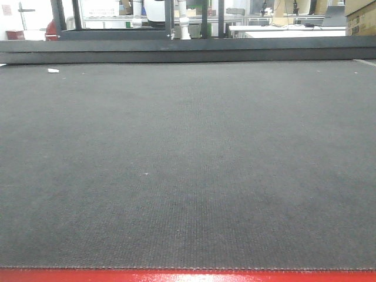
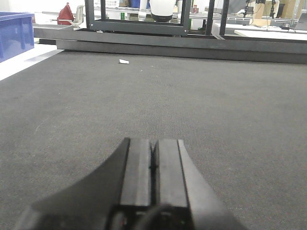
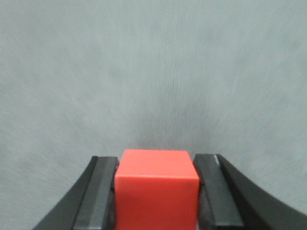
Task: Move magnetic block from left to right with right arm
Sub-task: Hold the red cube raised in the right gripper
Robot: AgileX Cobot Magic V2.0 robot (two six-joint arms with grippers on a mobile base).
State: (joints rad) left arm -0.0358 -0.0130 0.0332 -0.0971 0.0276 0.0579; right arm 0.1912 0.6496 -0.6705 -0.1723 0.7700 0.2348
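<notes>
The magnetic block [image 3: 156, 191], a bright red cube, fills the bottom centre of the right wrist view. My right gripper [image 3: 156, 157] is shut on it, one black finger pressed against each side. Behind the cube is only blurred grey mat [image 3: 153, 72]; the cube is held clear of the mat. In the left wrist view my left gripper [image 2: 153, 141] is held level, well above the mat, shut, its two pads together with nothing between them. The front view shows neither arm nor the block.
A dark grey mat [image 1: 188, 164] covers the table, with a red edge [image 1: 188, 276] at the front. A small white scrap [image 1: 53, 70] lies far left. A black frame rail [image 1: 188, 50] bounds the back. A blue bin [image 2: 14, 33] stands at the left, cardboard boxes [image 1: 359, 17] at the back right.
</notes>
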